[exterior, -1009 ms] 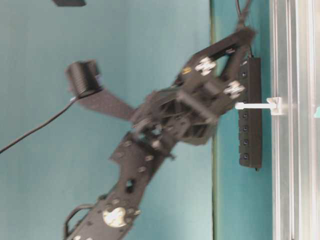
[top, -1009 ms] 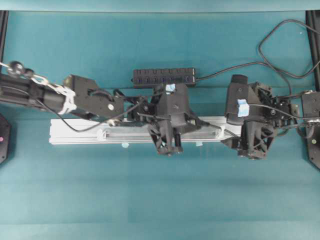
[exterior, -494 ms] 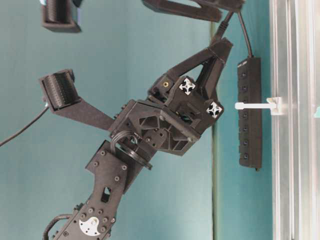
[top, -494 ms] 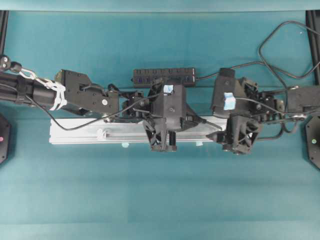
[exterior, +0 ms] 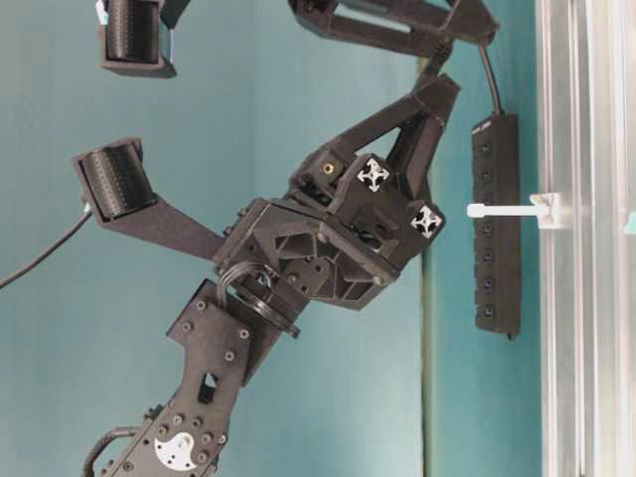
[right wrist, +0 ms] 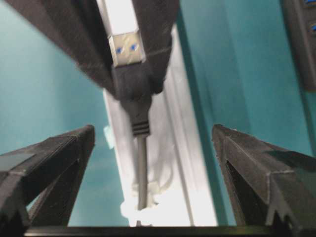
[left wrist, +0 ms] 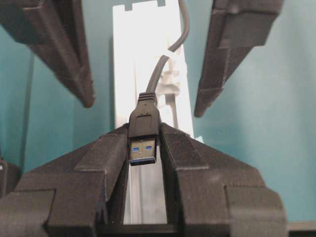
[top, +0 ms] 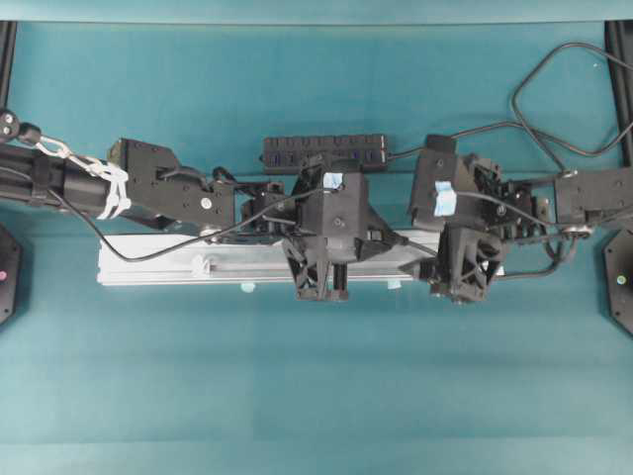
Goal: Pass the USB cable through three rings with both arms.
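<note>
In the left wrist view my left gripper [left wrist: 144,130] is shut on the black USB plug [left wrist: 143,148], silver tip toward the camera. The USB cable [left wrist: 160,69] runs away along the rail through a white ring [left wrist: 171,79]. My right gripper [right wrist: 153,129] is open, facing the plug [right wrist: 126,49], with the cable [right wrist: 142,163] passing untouched between its fingers [right wrist: 54,163] down to a ring [right wrist: 148,197]. Overhead, the left gripper [top: 396,242] and right gripper [top: 423,255] meet tip to tip over the rail. Another ring [top: 203,265] stands near the rail's left end.
The silver aluminium rail [top: 158,262] lies across the teal table. A black multi-port hub [top: 324,151] sits just behind it. Small teal tabs [top: 247,287] stick out at the rail's front edge. In the table-level view a white ring [exterior: 507,210] projects from the rail [exterior: 586,298].
The right arm has moved left along the rail toward the left gripper, and its jaws have narrowed a little. The left gripper keeps its hold on the plug.
</note>
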You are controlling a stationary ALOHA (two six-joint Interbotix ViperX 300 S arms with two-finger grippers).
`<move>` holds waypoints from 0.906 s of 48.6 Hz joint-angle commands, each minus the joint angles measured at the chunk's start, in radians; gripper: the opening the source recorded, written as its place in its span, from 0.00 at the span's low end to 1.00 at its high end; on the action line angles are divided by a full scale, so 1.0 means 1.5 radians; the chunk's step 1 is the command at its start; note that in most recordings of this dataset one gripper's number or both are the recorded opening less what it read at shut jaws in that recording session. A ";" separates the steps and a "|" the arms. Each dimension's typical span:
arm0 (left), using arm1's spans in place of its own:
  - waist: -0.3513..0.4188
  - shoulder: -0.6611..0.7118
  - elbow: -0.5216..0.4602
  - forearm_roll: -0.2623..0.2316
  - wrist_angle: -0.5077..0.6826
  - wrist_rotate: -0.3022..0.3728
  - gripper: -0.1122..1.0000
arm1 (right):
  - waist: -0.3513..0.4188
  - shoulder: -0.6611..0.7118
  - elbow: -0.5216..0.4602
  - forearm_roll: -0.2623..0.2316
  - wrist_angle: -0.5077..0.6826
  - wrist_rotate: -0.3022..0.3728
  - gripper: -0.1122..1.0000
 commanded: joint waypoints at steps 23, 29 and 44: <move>-0.002 -0.017 -0.001 0.001 0.002 0.001 0.29 | -0.004 -0.003 -0.006 -0.003 -0.036 -0.021 0.05; -0.002 -0.017 0.000 0.002 0.006 0.001 0.29 | -0.004 -0.001 -0.008 -0.003 -0.036 -0.021 0.04; 0.003 -0.019 0.003 0.002 0.012 -0.009 0.29 | -0.002 0.000 -0.009 -0.003 -0.030 -0.022 0.04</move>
